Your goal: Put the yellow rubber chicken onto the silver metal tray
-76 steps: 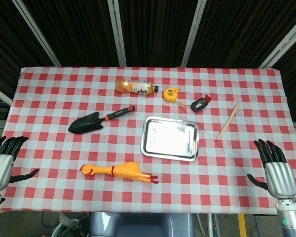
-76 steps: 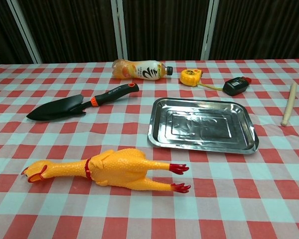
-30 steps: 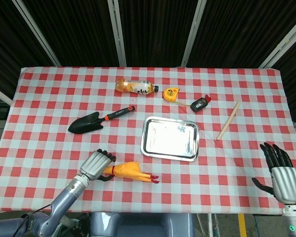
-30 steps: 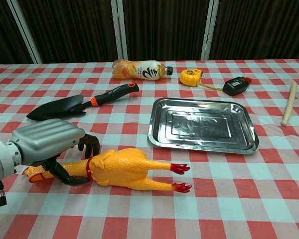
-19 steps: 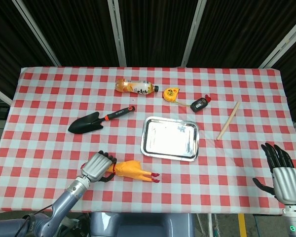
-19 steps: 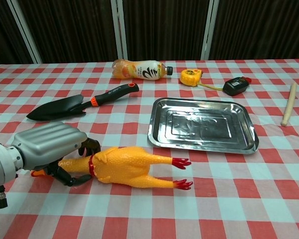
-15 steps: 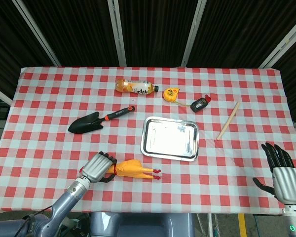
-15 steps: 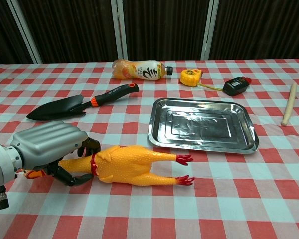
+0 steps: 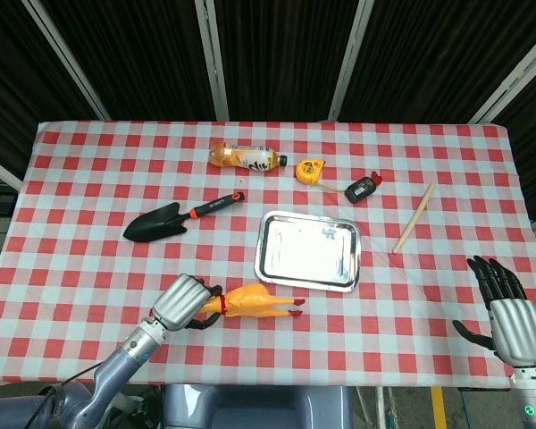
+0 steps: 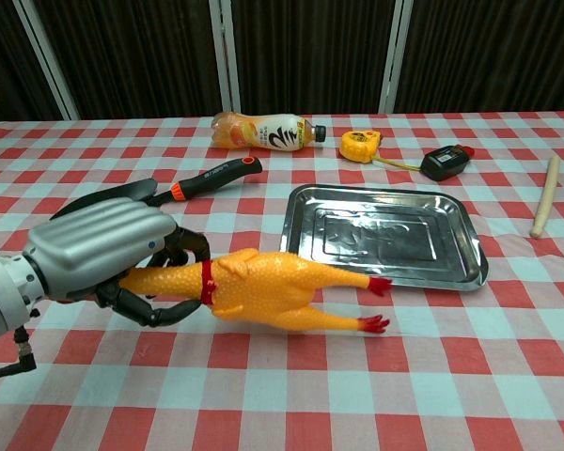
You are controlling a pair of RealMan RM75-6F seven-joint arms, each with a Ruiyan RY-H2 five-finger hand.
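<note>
Chest view shows the silver-backed left hand (image 10: pixel 108 254) close up, its dark fingers (image 10: pixel 155 310) wrapped around the neck of the yellow rubber chicken (image 10: pixel 263 291), whose red feet point right by the middle of the near edge of the silver metal tray (image 10: pixel 470 258); whether the chicken is clear of the red-and-white checked tablecloth (image 10: pixel 432 376) cannot be told. Head view places the left hand (image 9: pixel 180 302) and chicken (image 9: pixel 255 304) near the table's front edge, left of and nearer than the tray (image 9: pixel 263 259), not on it. Only the head view shows the right hand (image 9: pixel 505 313), at the near right, fingers spread and holding nothing.
</note>
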